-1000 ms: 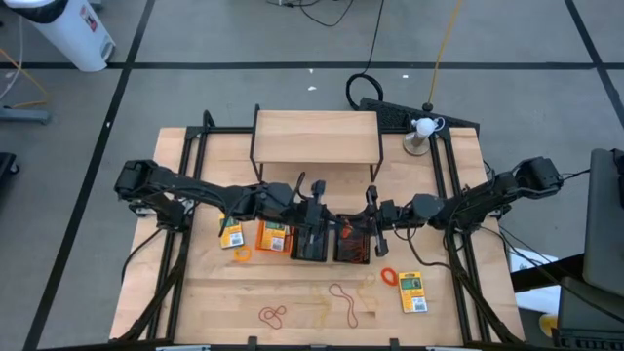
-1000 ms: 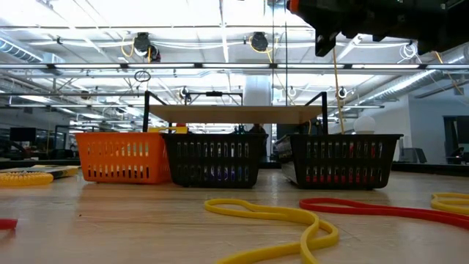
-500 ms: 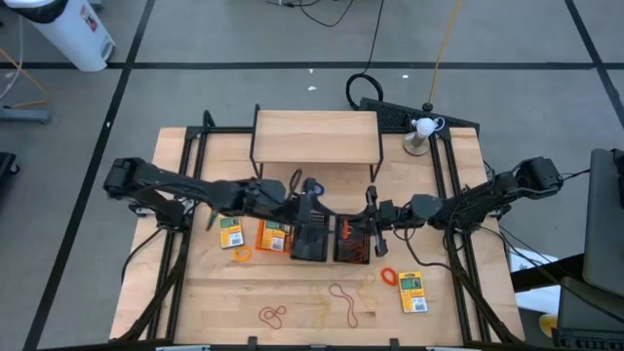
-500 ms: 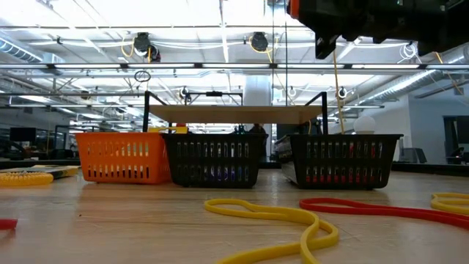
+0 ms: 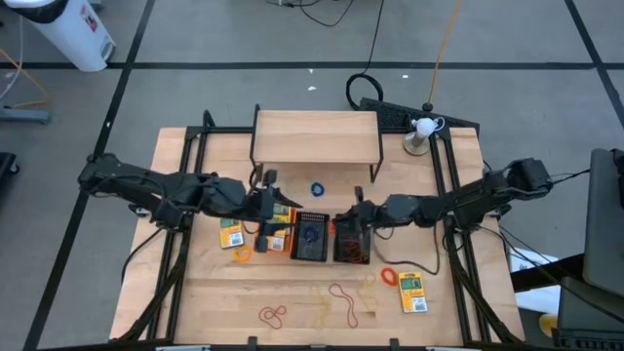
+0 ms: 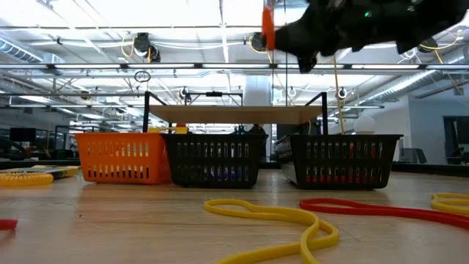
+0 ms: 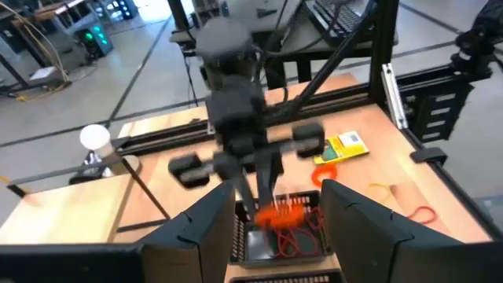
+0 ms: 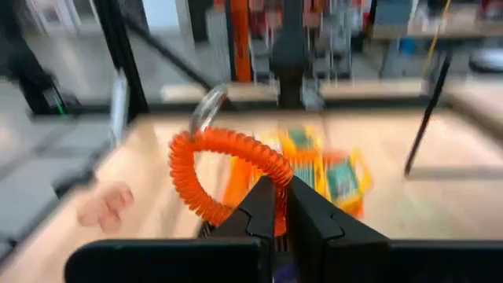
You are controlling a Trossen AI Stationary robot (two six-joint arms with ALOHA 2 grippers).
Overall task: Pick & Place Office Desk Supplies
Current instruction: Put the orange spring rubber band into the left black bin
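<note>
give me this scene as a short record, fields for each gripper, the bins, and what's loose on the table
left gripper: open, over the orange bin
right gripper: shut on an orange coil, above the right black bin
bins: orange, black, black, in a row in front of the shelf
loose: blue loop, packs, bands near the front edge
</note>
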